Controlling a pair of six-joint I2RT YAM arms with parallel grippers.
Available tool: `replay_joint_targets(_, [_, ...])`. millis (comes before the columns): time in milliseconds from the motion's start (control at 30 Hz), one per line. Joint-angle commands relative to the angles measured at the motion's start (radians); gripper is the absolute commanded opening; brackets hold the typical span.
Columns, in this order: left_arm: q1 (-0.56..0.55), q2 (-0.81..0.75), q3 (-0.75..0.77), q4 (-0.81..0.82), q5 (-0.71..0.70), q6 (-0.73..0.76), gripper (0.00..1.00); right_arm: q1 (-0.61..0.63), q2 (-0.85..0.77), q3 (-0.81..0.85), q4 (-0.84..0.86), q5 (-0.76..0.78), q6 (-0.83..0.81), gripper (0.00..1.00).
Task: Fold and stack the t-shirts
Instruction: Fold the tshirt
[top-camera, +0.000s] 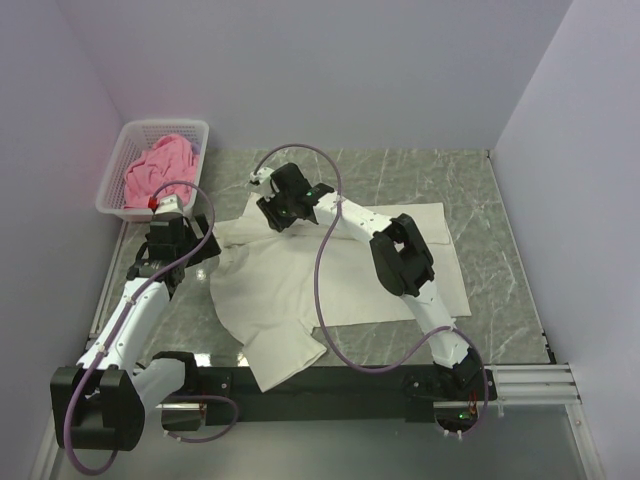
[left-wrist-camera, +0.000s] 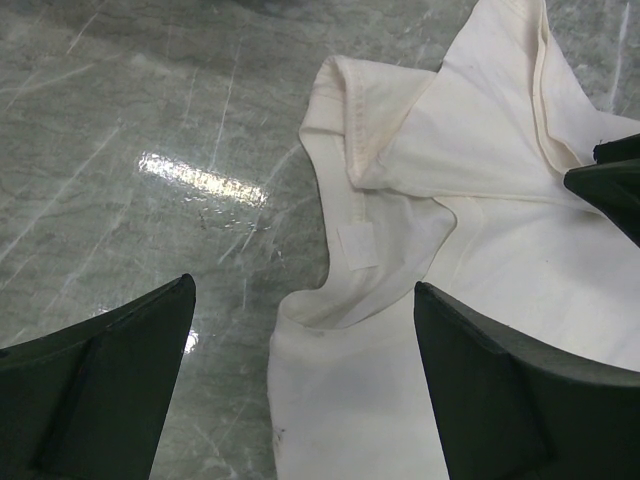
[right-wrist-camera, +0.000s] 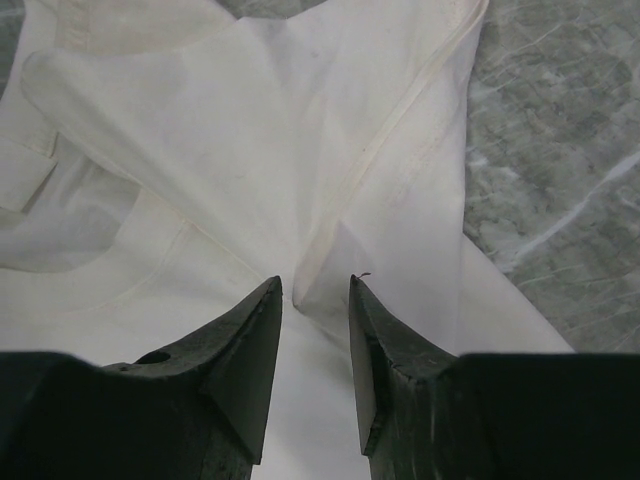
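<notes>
The cream-white t-shirt (top-camera: 290, 290) lies spread on the table, rumpled at its left side, with a sleeve hanging over the near edge. In the left wrist view its collar and label (left-wrist-camera: 360, 245) show. My left gripper (top-camera: 185, 250) (left-wrist-camera: 305, 300) hovers open over the shirt's left edge by the collar, nothing between its fingers. My right gripper (top-camera: 273, 212) (right-wrist-camera: 315, 285) is low over the shirt's upper left part, jaws partly apart, with the point of a folded flap (right-wrist-camera: 310, 270) lying between its tips. The pink t-shirt (top-camera: 158, 172) is bunched in the basket.
The white lattice basket (top-camera: 165, 124) stands at the table's back left corner against the wall. Grey marble tabletop (top-camera: 500, 220) shows right of and behind the shirt. Lilac walls close the left, back and right. A purple cable (top-camera: 322, 250) loops over the shirt.
</notes>
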Motion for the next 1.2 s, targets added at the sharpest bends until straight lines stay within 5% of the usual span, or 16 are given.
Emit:
replay_joint_targets(0, [-0.003,-0.012,0.013,0.028,0.015,0.0,0.95,0.01,0.014,0.008,-0.002,-0.015,-0.016,0.41])
replay_joint_targets(267, [-0.003,-0.004,0.014,0.026,0.019,0.0,0.95,0.009,0.031,0.017,-0.011,0.013,-0.012,0.35])
replay_joint_targets(567, [-0.003,-0.001,0.014,0.028,0.021,0.002,0.95,0.01,0.019,0.023,-0.017,0.015,-0.018,0.0])
replay_joint_targets(1167, [-0.003,-0.02,0.01,0.025,0.026,-0.003,0.95,0.018,-0.323,-0.307,0.059,-0.146,-0.035,0.0])
